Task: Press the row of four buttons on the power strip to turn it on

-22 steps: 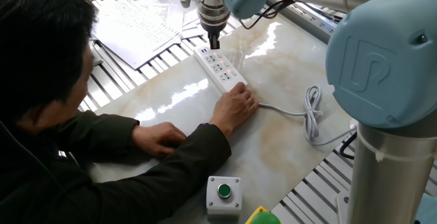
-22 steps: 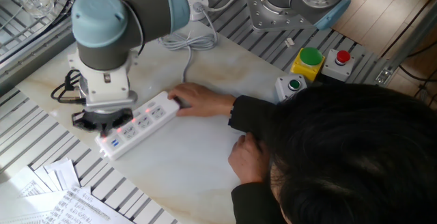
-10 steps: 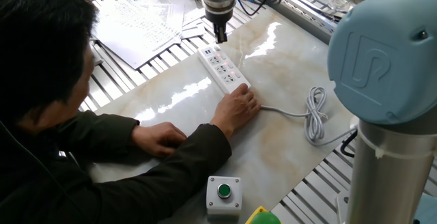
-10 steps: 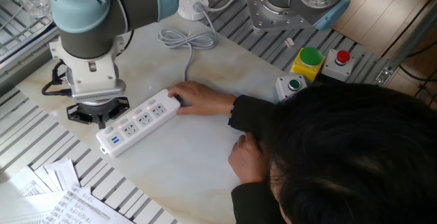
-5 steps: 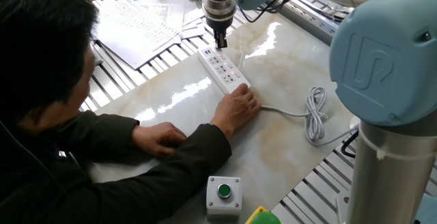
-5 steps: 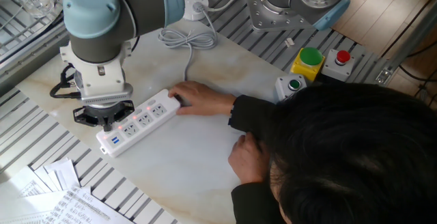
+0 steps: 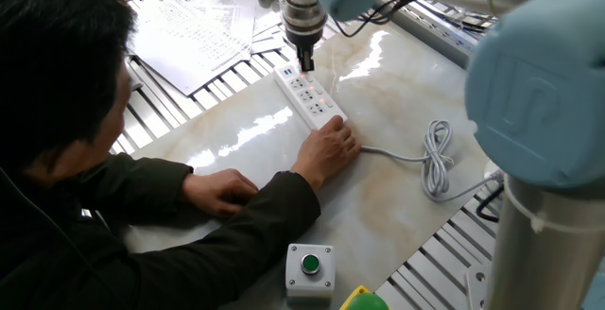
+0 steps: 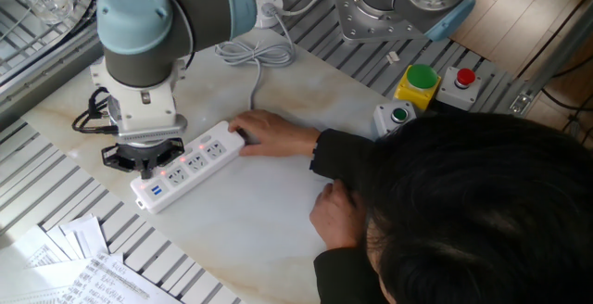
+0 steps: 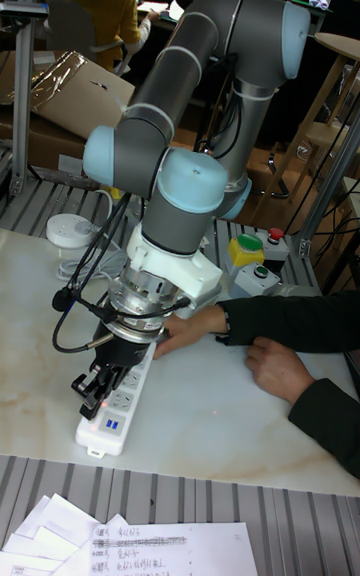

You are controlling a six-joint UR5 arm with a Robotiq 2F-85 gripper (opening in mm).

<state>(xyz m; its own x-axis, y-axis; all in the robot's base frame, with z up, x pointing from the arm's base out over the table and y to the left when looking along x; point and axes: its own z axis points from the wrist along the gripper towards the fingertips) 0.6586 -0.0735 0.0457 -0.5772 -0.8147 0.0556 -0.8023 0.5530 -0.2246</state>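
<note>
**Power strip pinned by a hand while our gripper works the switch row**

Power strip (image 7: 308,95) lies flat on the marble table (image 7: 397,187), running diagonally away from the seated person (image 7: 66,140), with its cord (image 7: 430,163) trailing off in loose loops toward the table's far edge. We judge that this lie keeps the switch edge facing up and open to a straight downward push.

The person's hand (image 7: 328,149) grips the cord end of the strip, fingers curled around it. That hold looks meant to stop the light plastic bar from sliding or tipping when we push on it. Their other hand (image 7: 222,189) lies loosely curled on the table, well clear of the work.

Our gripper (image 7: 305,61) points straight down over the end of the strip away from the hand, its tip at or just above the top surface; we cannot tell whether it touches. Our fingers are closed together.

The four buttons (image 8: 182,157) sit in a line along the strip, and several glow red in the other fixed view, so we judge the row partly or mostly done. A green push button (image 7: 309,265) on its box stands near the table's front edge, playing no part.
</note>
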